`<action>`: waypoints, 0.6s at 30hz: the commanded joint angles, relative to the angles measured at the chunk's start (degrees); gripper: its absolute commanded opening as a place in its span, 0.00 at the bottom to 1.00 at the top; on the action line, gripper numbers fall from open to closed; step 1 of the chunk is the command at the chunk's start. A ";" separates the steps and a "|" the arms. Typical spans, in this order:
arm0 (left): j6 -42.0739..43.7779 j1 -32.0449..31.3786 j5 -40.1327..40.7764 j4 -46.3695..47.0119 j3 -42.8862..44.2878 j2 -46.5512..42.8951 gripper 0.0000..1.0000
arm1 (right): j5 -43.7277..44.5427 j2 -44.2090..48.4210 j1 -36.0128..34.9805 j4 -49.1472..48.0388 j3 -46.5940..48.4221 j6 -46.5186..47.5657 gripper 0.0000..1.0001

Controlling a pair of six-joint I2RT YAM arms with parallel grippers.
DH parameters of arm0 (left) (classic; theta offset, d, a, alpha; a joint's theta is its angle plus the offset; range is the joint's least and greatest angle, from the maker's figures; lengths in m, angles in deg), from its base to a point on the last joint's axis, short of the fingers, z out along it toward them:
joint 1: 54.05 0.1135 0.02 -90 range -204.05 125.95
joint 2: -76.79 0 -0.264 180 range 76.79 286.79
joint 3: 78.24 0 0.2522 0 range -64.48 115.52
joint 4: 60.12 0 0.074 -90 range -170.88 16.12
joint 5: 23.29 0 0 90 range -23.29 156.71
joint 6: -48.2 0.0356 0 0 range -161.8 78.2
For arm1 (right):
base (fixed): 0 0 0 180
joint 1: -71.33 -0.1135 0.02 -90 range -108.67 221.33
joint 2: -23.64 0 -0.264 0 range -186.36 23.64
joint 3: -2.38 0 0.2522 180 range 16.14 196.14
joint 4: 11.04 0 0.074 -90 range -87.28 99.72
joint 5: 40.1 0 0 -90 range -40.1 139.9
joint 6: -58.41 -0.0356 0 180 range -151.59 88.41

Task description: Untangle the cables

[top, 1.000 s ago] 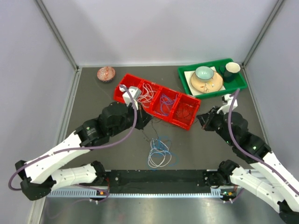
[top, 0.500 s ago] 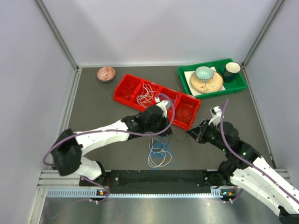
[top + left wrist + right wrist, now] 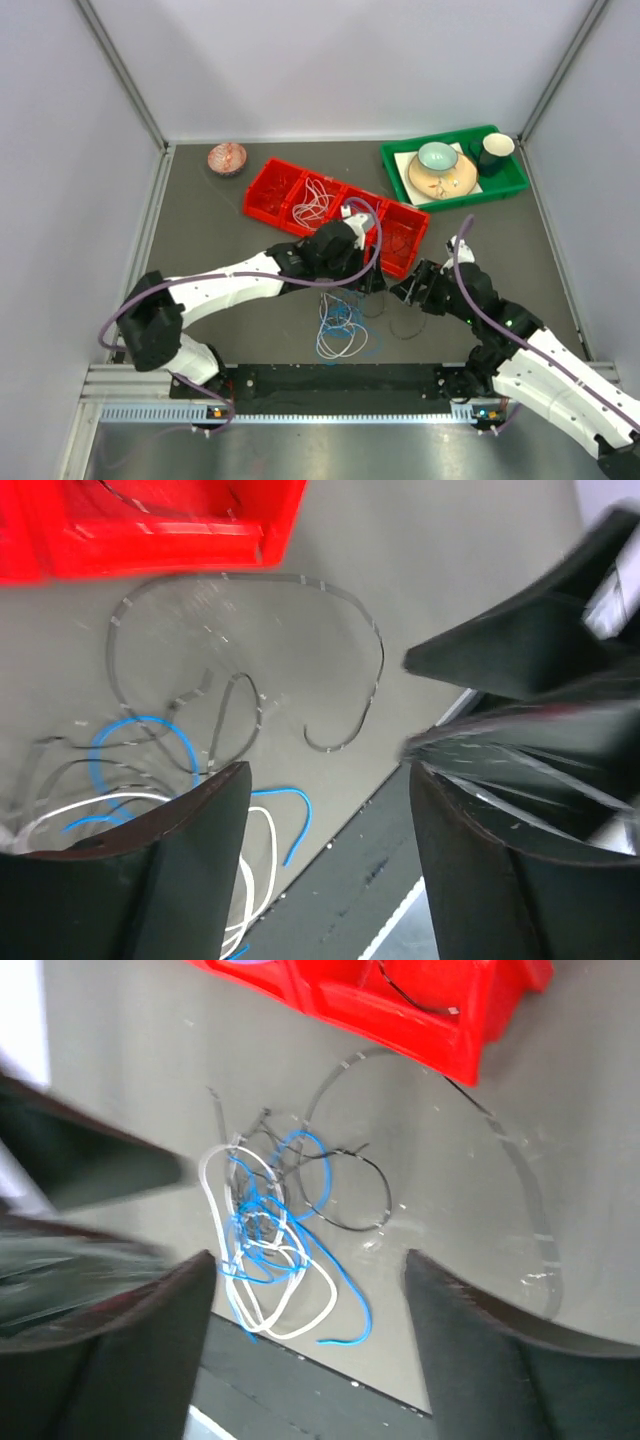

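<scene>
Since the earlier frame the right fingers (image 3: 500, 1360) have swung in toward the centre of the desk (image 3: 220, 230) and now nearly meet the left fingers (image 3: 185, 875). Both pairs stand apart, gripping nothing. The cables (image 3: 340, 325), a blue, white and black tangle, lie on the desk at 6 o'clock from the red tray (image 3: 272, 190). They are at 7 o'clock from the left fingers and 8 o'clock from the right fingers, touching neither. In the right wrist view the tangle sits between the fingers, ahead of their tips. A loose black cable (image 3: 378, 655) loops on the desk beyond the left fingers.
</scene>
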 commanded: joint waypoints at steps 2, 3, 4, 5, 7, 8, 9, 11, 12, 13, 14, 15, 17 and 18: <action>1.59 0.68 7.11 -6.71 0.63 -11.04 0.72 | -0.54 -4.48 0.02 -0.79 0.83 1.01 0.83; 1.59 1.55 8.51 -7.78 0.10 -12.37 0.72 | -0.63 -5.70 -0.85 -0.97 0.92 0.93 0.83; 1.15 2.26 11.40 -9.01 -0.43 -13.52 0.72 | -0.63 -6.15 -1.29 -1.49 0.92 0.66 0.83; 0.71 3.05 12.56 -9.98 -1.57 -16.14 0.72 | -0.37 -6.68 -2.08 -2.02 0.74 0.40 0.82; -0.51 5.77 15.11 -11.92 -2.98 -19.14 0.72 | 2.07 -8.17 -4.89 -2.98 0.92 -0.39 0.82; -0.78 6.56 16.16 -12.18 -4.64 -22.11 0.72 | 2.79 -8.96 -5.86 -3.77 1.01 -0.57 0.82; -1.13 7.79 17.13 -12.44 -5.44 -23.62 0.71 | 3.58 -9.92 -7.87 -4.56 1.18 -0.31 0.83; -2.10 8.94 21.17 -13.23 -7.19 -26.95 0.71 | 6.74 -14.93 -9.64 -6.32 2.50 0.13 0.82; -2.45 9.55 22.40 -14.11 -7.64 -27.76 0.70 | 7.88 -17.29 -10.69 -6.59 3.11 1.35 0.82; -2.98 9.91 23.81 -14.73 -7.91 -28.38 0.70 | 10.42 -21.75 -12.44 -6.50 5.12 2.15 0.82; -3.24 10.43 23.99 -15.17 -8.43 -29.16 0.70 | 11.31 -24.32 -13.16 -6.16 6.18 3.81 0.82; -3.33 10.61 24.00 -15.61 -8.52 -29.52 0.70 | 12.02 -26.44 -13.51 -6.07 7.15 4.52 0.81; -3.86 10.61 23.47 -16.49 -9.31 -29.96 0.70 | 13.69 -32.65 -14.13 -6.06 9.79 7.24 0.74; -4.21 10.70 23.21 -16.40 -9.66 -30.14 0.70 | 14.30 -34.26 -14.13 -5.80 10.58 7.78 0.72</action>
